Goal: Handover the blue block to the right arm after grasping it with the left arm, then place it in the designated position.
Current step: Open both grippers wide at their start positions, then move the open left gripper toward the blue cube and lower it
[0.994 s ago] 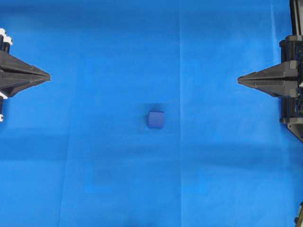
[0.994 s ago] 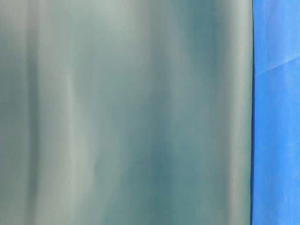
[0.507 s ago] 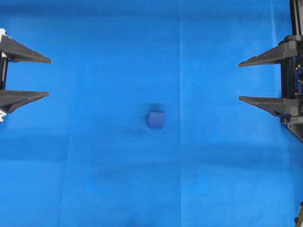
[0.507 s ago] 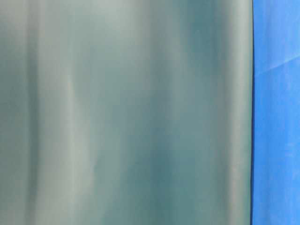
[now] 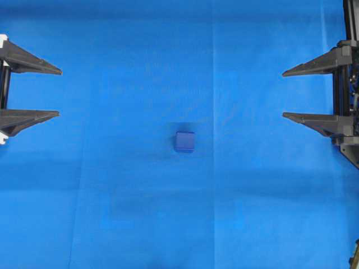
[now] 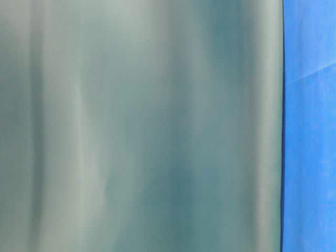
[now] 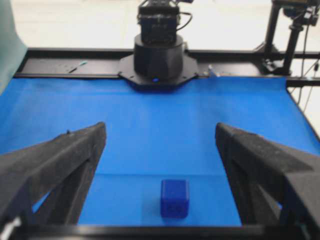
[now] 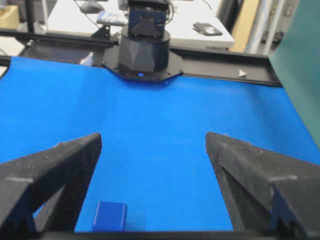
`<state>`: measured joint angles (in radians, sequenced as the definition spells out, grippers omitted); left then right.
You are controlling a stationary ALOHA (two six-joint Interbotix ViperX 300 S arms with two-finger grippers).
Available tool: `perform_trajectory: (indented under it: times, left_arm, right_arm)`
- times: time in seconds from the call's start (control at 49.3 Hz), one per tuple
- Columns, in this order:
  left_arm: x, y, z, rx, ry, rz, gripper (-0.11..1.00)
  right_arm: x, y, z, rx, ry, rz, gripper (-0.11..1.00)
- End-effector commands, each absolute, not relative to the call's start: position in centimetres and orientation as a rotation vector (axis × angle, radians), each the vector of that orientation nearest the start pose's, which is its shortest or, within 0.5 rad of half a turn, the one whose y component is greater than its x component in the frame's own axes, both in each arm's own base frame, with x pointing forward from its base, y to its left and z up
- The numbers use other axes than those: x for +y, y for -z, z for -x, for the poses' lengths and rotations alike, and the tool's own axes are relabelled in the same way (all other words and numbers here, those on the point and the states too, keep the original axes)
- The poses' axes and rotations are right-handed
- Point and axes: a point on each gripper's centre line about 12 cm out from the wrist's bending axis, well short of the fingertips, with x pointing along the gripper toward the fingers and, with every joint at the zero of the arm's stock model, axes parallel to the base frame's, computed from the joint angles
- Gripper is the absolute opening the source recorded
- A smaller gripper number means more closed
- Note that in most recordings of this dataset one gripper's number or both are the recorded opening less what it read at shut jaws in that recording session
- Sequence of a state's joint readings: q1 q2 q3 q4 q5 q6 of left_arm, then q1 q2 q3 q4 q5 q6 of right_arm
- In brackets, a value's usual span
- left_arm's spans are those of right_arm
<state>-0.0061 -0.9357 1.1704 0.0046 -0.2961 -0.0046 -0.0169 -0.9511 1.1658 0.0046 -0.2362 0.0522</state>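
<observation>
The blue block (image 5: 184, 142) is a small navy cube resting on the bright blue cloth (image 5: 140, 67) near the middle of the overhead view. My left gripper (image 5: 58, 93) stands at the far left edge, open, its two black fingers spread wide and empty, well away from the block. My right gripper (image 5: 284, 94) mirrors it at the far right edge, also open and empty. In the left wrist view the block (image 7: 174, 198) lies ahead between the spread fingers (image 7: 160, 132). The right wrist view shows the block (image 8: 109, 216) low and left, beside the left finger of the gripper (image 8: 153, 139).
A grey-teal screen (image 6: 142, 126) fills most of the table-level view, leaving a strip of blue cloth (image 6: 310, 126) at the right. Each wrist view shows the opposite arm's black base (image 7: 158, 60) (image 8: 144, 52) at the far cloth edge, on a black frame.
Both grippers went from shut to wide open. The block and the arms have stayed in place.
</observation>
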Motion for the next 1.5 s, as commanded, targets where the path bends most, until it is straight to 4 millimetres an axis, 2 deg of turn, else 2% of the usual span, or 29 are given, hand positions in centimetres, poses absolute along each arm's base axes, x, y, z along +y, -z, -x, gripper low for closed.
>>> perform_trajectory:
  times: [0.0,0.365,0.791,0.933,1.136,1.359,1.481]
  left_arm:
    - [-0.2,-29.5,-21.3,-0.077,0.01,-0.001,0.93]
    - [-0.3,-28.9,-27.6,-0.052,0.011,-0.001,0.93]
    - [-0.3,-29.3,-37.2,-0.021,0.011,-0.005,0.93]
    - [-0.3,-29.5,-39.6,-0.018,0.011,-0.011,0.93]
    - [-0.4,-29.4,-41.8,0.018,0.01,-0.007,0.93]
    - [-0.4,-29.1,-42.3,0.077,0.01,0.002,0.93]
    - [-0.3,-28.6,-42.7,0.183,0.004,0.044,0.93]
  right_arm:
    - [-0.6,-29.9,-20.5,-0.05,0.026,-0.059,0.95]
    - [-0.8,-29.6,-20.7,-0.041,0.038,-0.059,0.95]
    - [-0.8,-29.4,-20.8,-0.043,0.038,-0.059,0.95]
    - [-0.8,-29.3,-20.9,-0.041,0.038,-0.059,0.95]
    - [-0.8,-29.4,-21.0,-0.047,0.038,-0.059,0.95]
    - [-0.8,-29.4,-21.0,-0.046,0.038,-0.059,0.95]
    - [-0.8,-29.3,-21.0,-0.041,0.038,-0.059,0.95]
